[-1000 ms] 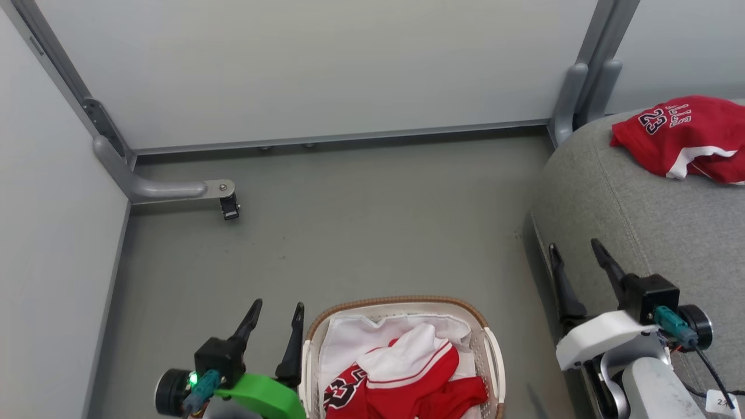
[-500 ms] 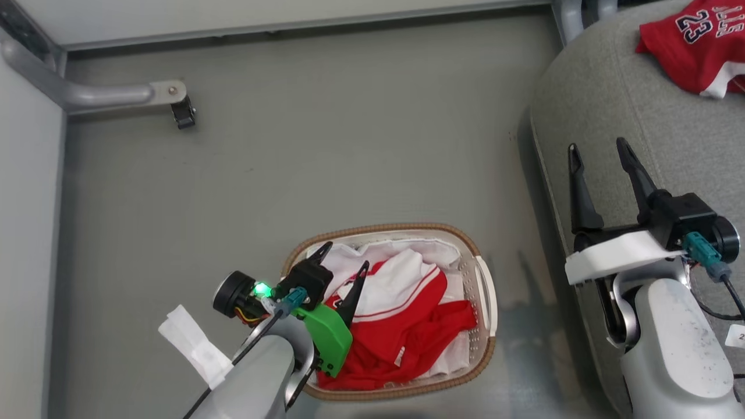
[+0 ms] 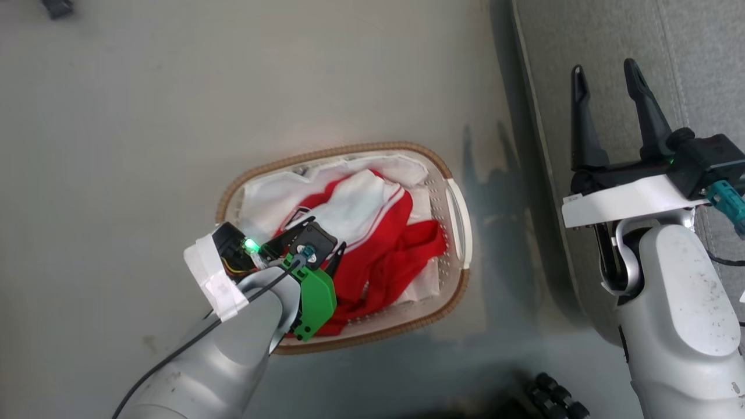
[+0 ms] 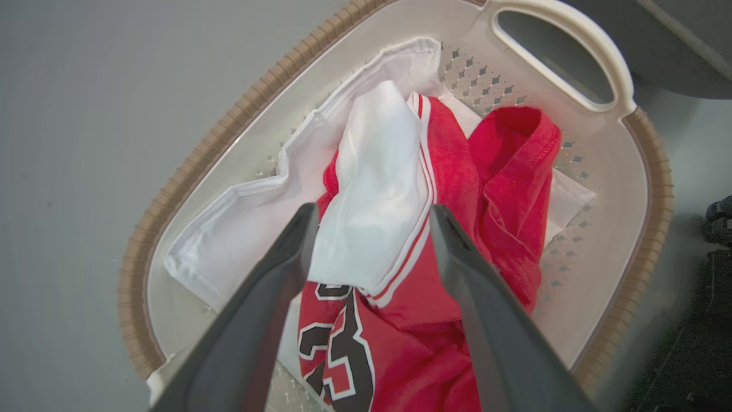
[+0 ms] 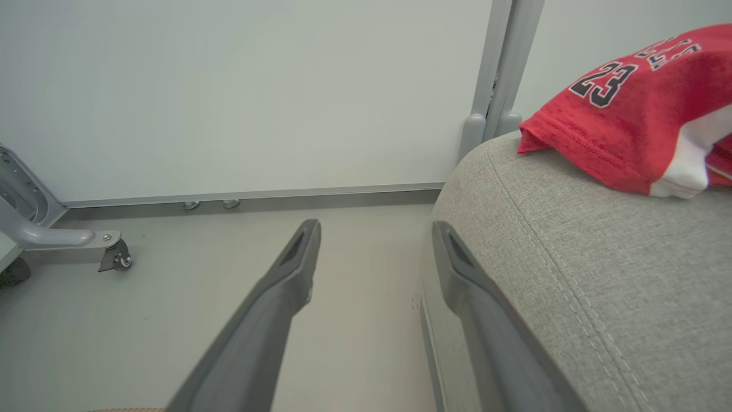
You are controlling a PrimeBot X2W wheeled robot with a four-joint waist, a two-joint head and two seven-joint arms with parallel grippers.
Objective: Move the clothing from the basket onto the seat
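My left gripper (image 4: 373, 214) hangs over the basket (image 3: 326, 150), its two long dark fingers (image 4: 269, 297) spread wide and gripping nothing. They straddle a smooth white panel edged with red and white stripes, and I cannot tell whether the tips touch the cloth. The clothes (image 4: 503, 171) lie crumpled inside the basket: red knit fabric with a black-and-white 23 near my fingers, over a plain white liner (image 4: 240, 234). The basket is oval white plastic dotted with small holes, with a brown woven-look rim and a loop handle, and it stands on the smooth grey floor (image 3: 145, 116). My right gripper (image 3: 604, 67) is likewise wide open and empty, by the rounded edge of the grey fabric sofa cushion (image 5: 572, 246) with its stitched seams. A red jersey (image 5: 623, 109) marked 23 lies on that cushion.
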